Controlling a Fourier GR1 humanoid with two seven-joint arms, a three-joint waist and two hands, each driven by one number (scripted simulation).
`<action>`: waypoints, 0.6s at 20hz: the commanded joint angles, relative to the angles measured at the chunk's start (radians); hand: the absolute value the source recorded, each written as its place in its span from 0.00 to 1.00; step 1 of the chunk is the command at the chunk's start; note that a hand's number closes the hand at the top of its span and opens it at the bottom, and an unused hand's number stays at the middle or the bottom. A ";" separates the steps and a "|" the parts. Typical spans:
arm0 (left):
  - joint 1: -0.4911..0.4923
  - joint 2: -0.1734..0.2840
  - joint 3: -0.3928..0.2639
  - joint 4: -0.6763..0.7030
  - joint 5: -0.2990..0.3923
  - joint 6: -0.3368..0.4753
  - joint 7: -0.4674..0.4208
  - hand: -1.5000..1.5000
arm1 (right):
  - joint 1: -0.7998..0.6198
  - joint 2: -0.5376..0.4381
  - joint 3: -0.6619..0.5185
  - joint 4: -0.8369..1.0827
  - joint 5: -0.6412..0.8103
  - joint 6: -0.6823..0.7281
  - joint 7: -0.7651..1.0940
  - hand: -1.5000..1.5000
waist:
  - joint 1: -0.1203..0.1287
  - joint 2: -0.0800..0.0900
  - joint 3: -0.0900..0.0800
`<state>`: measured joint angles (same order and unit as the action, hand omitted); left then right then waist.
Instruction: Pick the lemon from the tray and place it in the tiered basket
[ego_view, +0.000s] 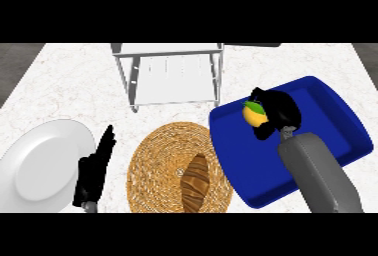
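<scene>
A yellow lemon (254, 114) with a green leaf is over the far part of the blue tray (325, 125). My right hand (279, 111) curls round it, fingers and thumb wrapping its right side. I cannot tell whether the lemon is lifted off the tray. The white tiered basket (170, 75) stands at the back centre, left of the tray. My left hand (94, 170) rests open at the lower left, fingers straight, beside the white plate.
A white plate (40, 165) lies at the left. A woven round placemat with a croissant (196, 182) on it sits at the front centre, between the plate and the tray. The marble counter ends at dark edges left and right.
</scene>
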<state>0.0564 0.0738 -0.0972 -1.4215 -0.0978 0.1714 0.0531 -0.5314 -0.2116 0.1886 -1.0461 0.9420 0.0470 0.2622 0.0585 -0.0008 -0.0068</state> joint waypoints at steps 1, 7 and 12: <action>0.028 0.022 0.052 -0.002 0.036 -0.003 0.008 0.50 | -0.079 0.045 -0.022 -0.131 -0.154 0.193 -0.066 1.00 | -0.051 -0.008 0.006; 0.053 0.018 0.044 -0.015 0.016 0.015 0.002 0.50 | -0.167 0.015 -0.215 -0.390 -0.354 0.290 0.048 1.00 | -0.077 -0.012 0.006; 0.044 -0.003 0.033 -0.003 0.005 0.026 -0.012 0.50 | -0.290 -0.066 -0.246 -0.546 -0.364 0.366 0.125 1.00 | -0.065 -0.005 0.006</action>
<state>0.0936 0.0829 -0.0552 -1.4299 -0.0799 0.1848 0.0364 -0.7417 -0.2299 -0.0118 -1.4843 0.6181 0.3467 0.3343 -0.0084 -0.0100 0.0012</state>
